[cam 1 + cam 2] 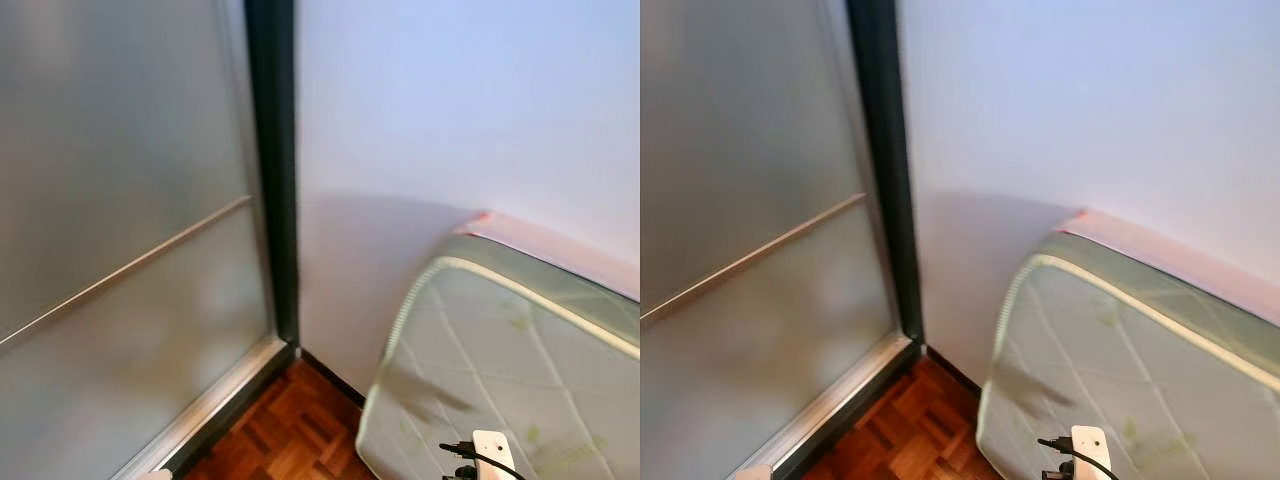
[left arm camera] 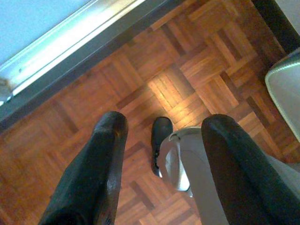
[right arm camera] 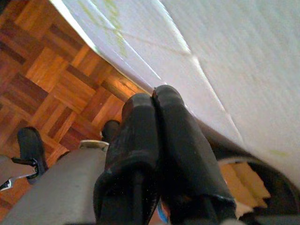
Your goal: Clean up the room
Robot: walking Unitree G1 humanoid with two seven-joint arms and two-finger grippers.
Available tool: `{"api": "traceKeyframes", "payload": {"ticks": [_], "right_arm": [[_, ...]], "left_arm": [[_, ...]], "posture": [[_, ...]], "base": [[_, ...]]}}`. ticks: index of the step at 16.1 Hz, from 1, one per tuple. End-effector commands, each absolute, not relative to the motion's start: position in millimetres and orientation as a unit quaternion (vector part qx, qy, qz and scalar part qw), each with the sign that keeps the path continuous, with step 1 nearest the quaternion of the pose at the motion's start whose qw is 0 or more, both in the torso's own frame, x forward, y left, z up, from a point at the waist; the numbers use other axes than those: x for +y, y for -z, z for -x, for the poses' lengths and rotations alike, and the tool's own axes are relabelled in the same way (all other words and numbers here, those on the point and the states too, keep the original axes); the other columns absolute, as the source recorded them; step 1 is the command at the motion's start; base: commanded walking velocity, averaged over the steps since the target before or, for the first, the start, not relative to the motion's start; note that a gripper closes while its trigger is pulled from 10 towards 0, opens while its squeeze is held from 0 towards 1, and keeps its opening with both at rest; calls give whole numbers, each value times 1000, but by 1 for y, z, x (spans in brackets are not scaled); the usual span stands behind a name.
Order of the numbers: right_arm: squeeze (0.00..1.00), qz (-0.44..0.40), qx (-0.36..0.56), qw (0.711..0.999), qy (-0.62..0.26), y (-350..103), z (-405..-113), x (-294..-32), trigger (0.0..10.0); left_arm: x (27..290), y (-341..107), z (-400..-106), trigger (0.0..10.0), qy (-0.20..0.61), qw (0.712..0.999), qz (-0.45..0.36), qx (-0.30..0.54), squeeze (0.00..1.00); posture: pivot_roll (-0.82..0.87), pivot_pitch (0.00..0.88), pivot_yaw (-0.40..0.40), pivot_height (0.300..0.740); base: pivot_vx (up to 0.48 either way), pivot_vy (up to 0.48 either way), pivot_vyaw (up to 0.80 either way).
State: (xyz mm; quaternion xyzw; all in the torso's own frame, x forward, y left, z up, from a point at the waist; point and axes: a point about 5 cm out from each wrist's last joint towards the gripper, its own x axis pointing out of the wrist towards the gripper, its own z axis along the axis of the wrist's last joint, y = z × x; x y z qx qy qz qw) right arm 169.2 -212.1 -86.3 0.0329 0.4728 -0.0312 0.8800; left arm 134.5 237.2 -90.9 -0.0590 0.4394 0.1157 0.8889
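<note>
Right gripper (image 3: 152, 101), fingers pressed together, hangs just beside the mattress (image 3: 225, 61).

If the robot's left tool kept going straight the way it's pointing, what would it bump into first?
Most likely the wooden parquet floor. The left tool hangs open, pointing down at it, with nothing between its fingers. The robot's own foot sits close to that line, though depth is hard to judge.

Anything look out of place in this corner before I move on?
Yes: a mattress stands on its edge on the parquet floor, leaning against the wall rather than lying flat. It bears greenish marks. Nothing looks spilled.
</note>
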Motion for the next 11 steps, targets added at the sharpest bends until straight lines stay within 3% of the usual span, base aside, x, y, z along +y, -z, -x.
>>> {"api": "traceKeyframes", "payload": {"ticks": [1, 7, 11], "right_arm": [[0, -140, 407, 900, 69, 80, -185, -194, 10000], [0, -145, 406, 900, 69, 79, -189, -187, 10000], [0, -148, 410, 897, 77, 80, -187, -186, 10000]], "left_arm": [[227, 68, -195, 10000, -59, 918, 25, 390, 0], [225, 70, -191, 10000, -51, 917, 8, 395, 0], [227, 68, -193, 10000, -59, 918, 0, 391, 0]], "posture": [[4, 151, -9, 740], [7, 141, -3, 740], [-4, 160, -2, 740]], "base": [[0, 0, -738], [0, 0, -743], [0, -274, -755]]}}
